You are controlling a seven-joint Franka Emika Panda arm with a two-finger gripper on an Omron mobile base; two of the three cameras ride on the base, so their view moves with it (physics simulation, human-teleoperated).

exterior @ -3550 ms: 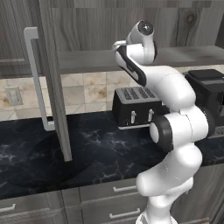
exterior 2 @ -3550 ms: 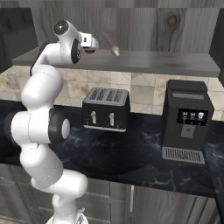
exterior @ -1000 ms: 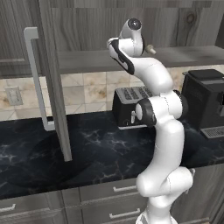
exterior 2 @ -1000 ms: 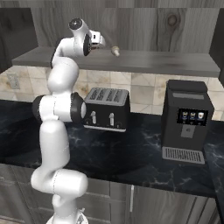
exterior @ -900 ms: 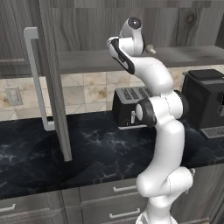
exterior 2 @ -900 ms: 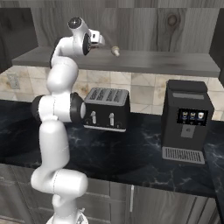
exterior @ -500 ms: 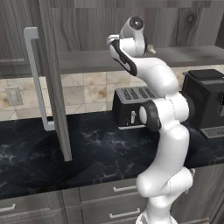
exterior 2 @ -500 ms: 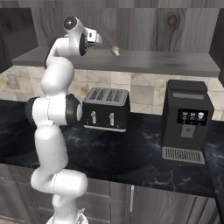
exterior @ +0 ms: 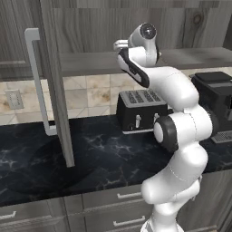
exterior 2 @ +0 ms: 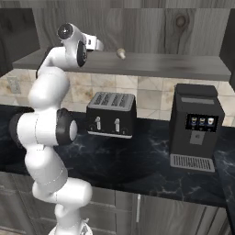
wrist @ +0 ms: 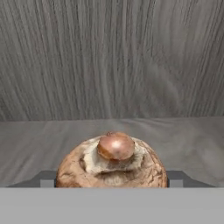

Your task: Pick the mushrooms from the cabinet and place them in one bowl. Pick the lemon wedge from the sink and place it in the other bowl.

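The grey wood-grain cabinet [exterior: 86, 63] stands with its door swung out, the bar handle [exterior: 38, 81] facing me. My gripper [exterior: 118, 44] reaches onto its shelf [exterior 2: 160, 62]. In the hand view a brown-and-tan mushroom [wrist: 112, 168] is held between my gripper's [wrist: 112, 178] dark fingertips [wrist: 46, 178]. A smaller brown round part shows at its centre, its own stem end. The bowls, sink and lemon wedge are out of view.
A black toaster [exterior: 140, 111] stands on the dark marble counter [exterior: 90, 158] under the shelf. A black coffee machine [exterior 2: 197, 126] is to its right. The open cabinet door [exterior: 56, 90] juts out over the counter on the left.
The hand stays at the shelf, barely shifted. The arm's elbow has sunk a little and swung right. The mushroom on the shelf has not moved.
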